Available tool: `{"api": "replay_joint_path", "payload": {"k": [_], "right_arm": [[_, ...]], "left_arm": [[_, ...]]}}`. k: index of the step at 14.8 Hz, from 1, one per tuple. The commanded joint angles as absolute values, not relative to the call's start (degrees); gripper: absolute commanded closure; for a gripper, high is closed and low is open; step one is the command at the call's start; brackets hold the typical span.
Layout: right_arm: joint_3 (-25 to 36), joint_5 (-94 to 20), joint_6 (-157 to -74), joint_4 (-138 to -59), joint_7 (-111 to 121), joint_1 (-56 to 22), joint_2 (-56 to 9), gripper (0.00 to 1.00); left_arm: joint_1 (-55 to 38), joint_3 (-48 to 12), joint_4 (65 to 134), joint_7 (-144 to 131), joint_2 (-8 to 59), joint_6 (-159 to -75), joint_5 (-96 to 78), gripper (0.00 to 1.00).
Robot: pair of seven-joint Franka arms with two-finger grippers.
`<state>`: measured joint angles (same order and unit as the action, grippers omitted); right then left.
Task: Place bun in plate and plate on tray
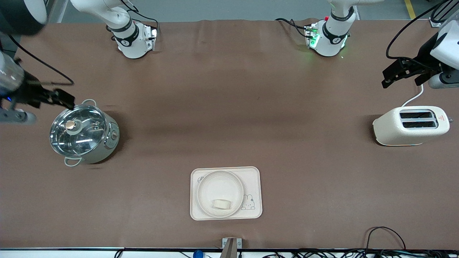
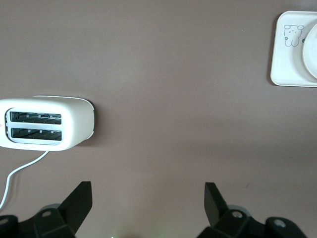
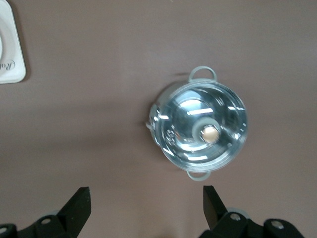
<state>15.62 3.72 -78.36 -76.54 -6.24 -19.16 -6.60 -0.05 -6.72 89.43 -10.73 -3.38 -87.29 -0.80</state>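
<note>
The bun (image 1: 222, 204) lies in the round plate (image 1: 215, 183). The plate stands on the rabbit-printed tray (image 1: 253, 176), near the front camera at the table's middle. The tray's corner also shows in the left wrist view (image 2: 290, 54) with the plate's edge (image 2: 312, 52), and in the right wrist view (image 3: 9, 47). My left gripper (image 1: 386, 79) hangs open and empty in the air by the toaster, at the left arm's end; its open jaws show in its wrist view (image 2: 148, 203). My right gripper (image 1: 67, 100) hangs open and empty by the pot; its open jaws show in its wrist view (image 3: 147, 204).
A cream toaster (image 1: 410, 125) with a white cord stands at the left arm's end, also in the left wrist view (image 2: 47, 124). A steel pot with a glass lid (image 1: 83, 132) stands at the right arm's end, also in the right wrist view (image 3: 200, 129). Cables run along the front edge.
</note>
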Motion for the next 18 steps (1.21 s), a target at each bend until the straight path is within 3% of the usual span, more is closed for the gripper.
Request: {"api": "replay_joint_path", "payload": {"k": [1, 5, 7, 18], "right_arm": [[14.42, 5.27, -78.05, -81.21, -1.44, -15.48, -0.97, 0.00], [5.48, 3.52, -85.40, -91.11, 2.10, -4.33, 3.76, 0.00], [4.31, 3.52, -87.89, -95.26, 2.20, -3.34, 5.97, 0.00], [4.22, -0.79, -84.38, -93.34, 7.65, 1.67, 7.03, 0.00]], "left_arm": [[-0.18, -6.68, 88.59, -10.72, -3.43, -86.22, -1.76, 0.00], [-0.26, -6.77, 88.51, -10.72, -3.16, -86.22, -1.76, 0.00], [-0.26, -6.77, 88.51, -10.72, -3.16, -86.22, -1.76, 0.00], [-0.18, -6.77, 87.98, -10.81, -2.90, -86.40, -1.67, 0.00]]}}
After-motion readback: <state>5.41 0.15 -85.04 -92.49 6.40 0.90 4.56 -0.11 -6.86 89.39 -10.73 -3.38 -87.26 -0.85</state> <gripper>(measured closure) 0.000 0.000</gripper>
